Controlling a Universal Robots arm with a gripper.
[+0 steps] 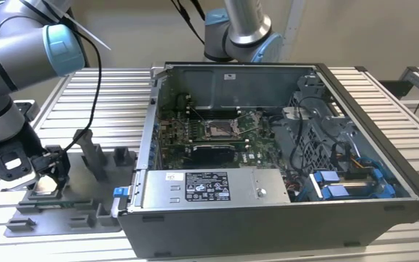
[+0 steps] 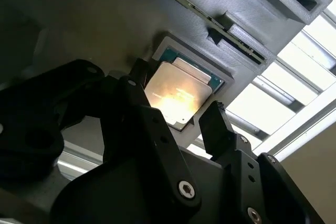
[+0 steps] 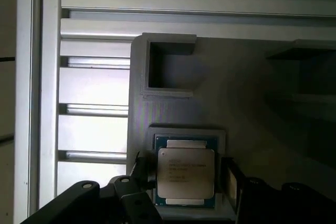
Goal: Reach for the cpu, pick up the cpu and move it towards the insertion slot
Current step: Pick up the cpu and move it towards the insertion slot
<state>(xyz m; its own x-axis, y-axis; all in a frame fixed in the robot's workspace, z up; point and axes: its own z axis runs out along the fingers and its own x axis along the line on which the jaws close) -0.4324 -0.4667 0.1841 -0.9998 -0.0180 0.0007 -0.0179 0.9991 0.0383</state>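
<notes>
Two black fingers of the gripper stand apart, one on each side of the cpu, clamped on nothing. The cpu lies flat, silvery face up, seated in a shallow square recess of the grey fixture block, directly under the gripper and between the fingertips.

First wrist view: the gripper straddles the cpu. On one side a thin strip of the recess shows between the fingers and the chip's edge. On the other side the tip sits in shadow just beside the edge, and I cannot tell whether it touches.

Exterior view: the arm reaches down at the exterior view's left, and the gripper is low over the fixture block, which rests on the slatted table. The cpu shows as a pale patch below the fingertips. The insertion slot is well apart from it, on the green board inside the open computer case, towards the exterior view's right of the fixture.

Hard to make out:
- Glare washes out the middle of the chip's face in the second wrist view.
- The dark gripper body covers the chip's nearest edge there.
- In the first wrist view the frame edge cuts off the gripper body and the near rim of the recess.
- From the exterior view the gripper hides most of the chip and its recess.
</notes>
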